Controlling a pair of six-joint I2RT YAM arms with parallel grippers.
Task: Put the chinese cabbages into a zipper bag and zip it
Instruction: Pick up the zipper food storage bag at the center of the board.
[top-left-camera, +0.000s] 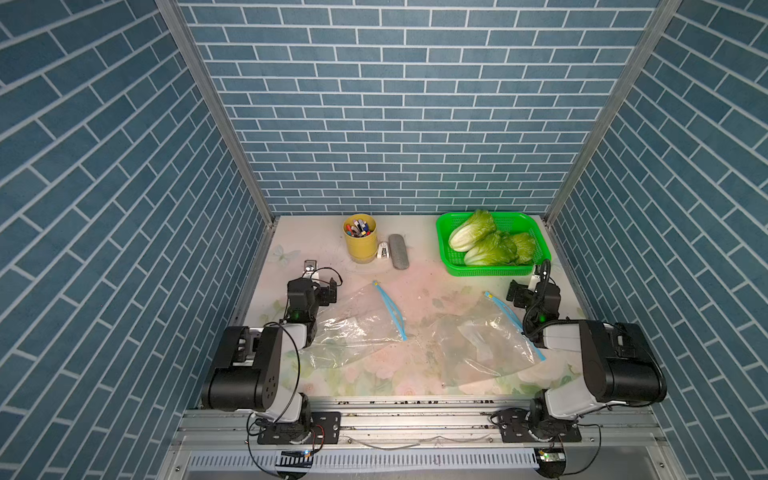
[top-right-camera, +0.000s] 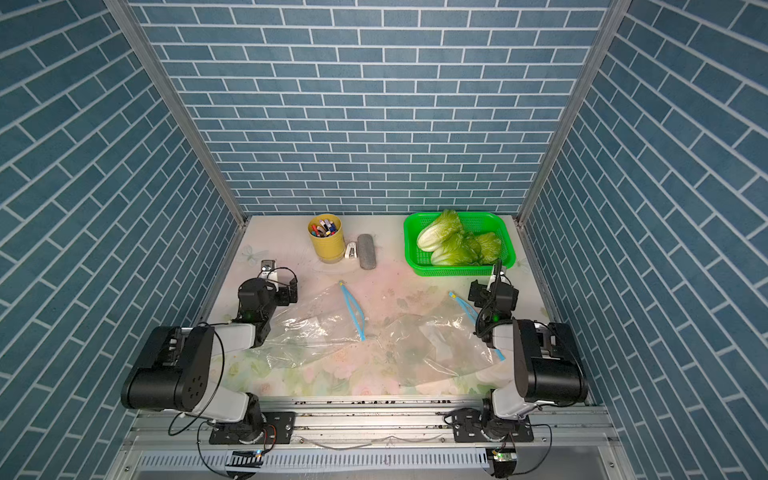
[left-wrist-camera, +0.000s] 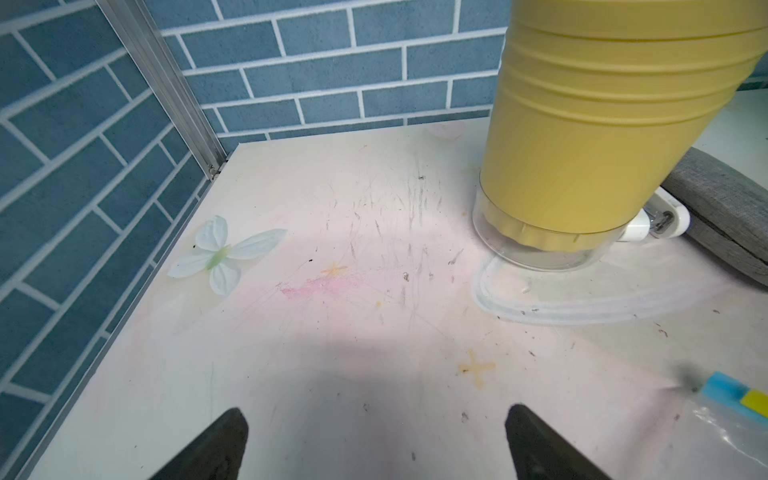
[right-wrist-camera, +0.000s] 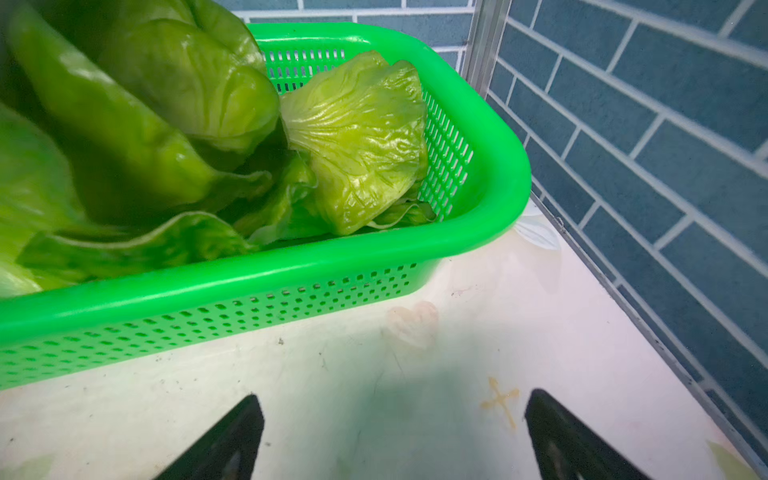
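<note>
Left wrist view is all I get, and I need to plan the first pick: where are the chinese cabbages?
Observer: All three chinese cabbages lie in a green basket at the far right corner of the table, none bagged yet.
Operator: Anything close to them?
Observer: The right gripper, open and empty, stands just short of the basket's near wall.
Operator: How many bags are out?
Observer: Two. The left zipper bag lies flat by the left arm, the right zipper bag by the right arm.
</note>
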